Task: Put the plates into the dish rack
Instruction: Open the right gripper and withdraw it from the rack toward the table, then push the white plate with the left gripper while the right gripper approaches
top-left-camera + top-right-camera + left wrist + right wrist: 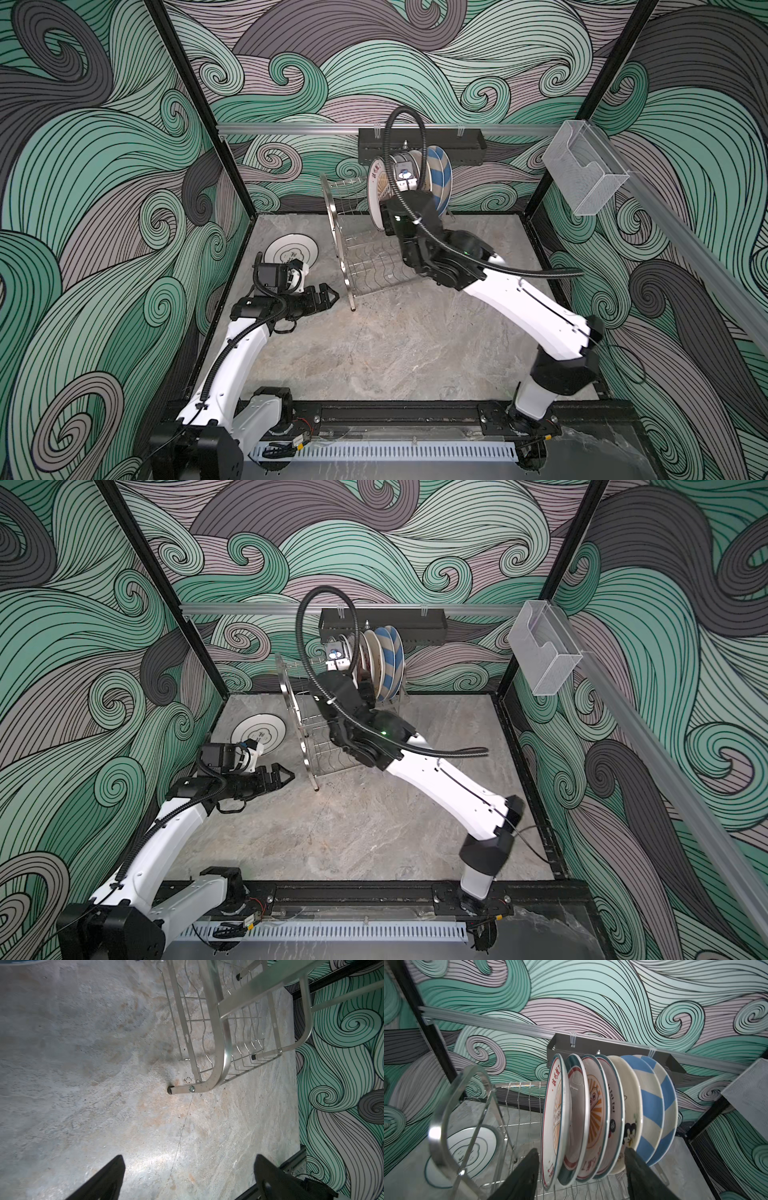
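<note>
Seven round ceramic plates (593, 1118) upright in shiny steel-wire dish rack (365, 266); right gripper (581, 1149) and left gripper (189, 1157) both spread apart.

Free dish rack (435, 1134) room beside plates (593, 1118)

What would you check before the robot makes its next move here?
1. Right gripper open, holding nothing: ok.
2. Seven racked plates standing on edge in the rack: ok.
3. That gripper clear of them: cannot tell.
4. Free slots beside them: ok.
5. All plates loaded: not ok, one plate lies on the table.
6. Left gripper open, empty: ok.
</note>
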Motion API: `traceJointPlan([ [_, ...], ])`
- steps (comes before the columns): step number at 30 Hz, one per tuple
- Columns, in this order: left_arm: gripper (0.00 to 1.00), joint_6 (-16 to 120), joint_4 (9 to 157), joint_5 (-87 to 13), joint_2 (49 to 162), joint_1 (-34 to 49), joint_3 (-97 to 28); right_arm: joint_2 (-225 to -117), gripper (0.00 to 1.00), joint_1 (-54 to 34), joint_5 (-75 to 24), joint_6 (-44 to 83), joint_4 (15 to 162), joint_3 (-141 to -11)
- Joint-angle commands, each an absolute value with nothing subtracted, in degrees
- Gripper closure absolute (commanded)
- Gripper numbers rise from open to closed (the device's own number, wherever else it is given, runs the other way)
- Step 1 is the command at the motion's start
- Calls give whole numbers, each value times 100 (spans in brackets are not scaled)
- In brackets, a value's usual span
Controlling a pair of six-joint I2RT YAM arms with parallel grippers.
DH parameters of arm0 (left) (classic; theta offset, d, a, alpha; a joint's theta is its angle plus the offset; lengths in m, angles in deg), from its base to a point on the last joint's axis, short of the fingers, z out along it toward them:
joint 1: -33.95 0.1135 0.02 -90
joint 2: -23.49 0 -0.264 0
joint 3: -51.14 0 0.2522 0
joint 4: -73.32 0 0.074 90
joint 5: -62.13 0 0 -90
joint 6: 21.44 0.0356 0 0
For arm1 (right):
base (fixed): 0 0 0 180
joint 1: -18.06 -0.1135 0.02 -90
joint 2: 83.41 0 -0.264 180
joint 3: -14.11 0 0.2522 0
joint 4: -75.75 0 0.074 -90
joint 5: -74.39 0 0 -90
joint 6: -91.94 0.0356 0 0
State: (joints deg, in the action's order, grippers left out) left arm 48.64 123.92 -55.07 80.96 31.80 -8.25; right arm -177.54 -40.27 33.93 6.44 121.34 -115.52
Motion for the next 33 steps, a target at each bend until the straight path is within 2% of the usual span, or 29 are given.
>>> traceJointPlan([
  [1,1,4964,12547,-4929,7950,3217,-1042,-16514,21,-4012,2213,445,11819,-10507],
  [7,2,4885,12683,-4136,8257,3228,-1557,-14137,5,-4002,1026,846,11663,-7812],
  [11,1,4716,12540,-3657,8569,3228,-1819,-12971,2,-3995,386,1242,11528,-6040],
  [17,1,4380,11989,-2415,9130,3241,-1994,-11423,0,-3993,-97,2316,11043,-3651],
  [24,1,4077,11004,-2198,10282,3243,-2336,-10145,1,-3995,-420,2572,10980,-2638],
  [28,1,4070,11322,-1745,11259,3246,-3110,-9697,0,-3994,-393,2800,10976,-2390],
  [33,2,4128,11912,-1874,12345,3245,-4092,-9397,0,-3988,-450,2963,11167,-2119],
])
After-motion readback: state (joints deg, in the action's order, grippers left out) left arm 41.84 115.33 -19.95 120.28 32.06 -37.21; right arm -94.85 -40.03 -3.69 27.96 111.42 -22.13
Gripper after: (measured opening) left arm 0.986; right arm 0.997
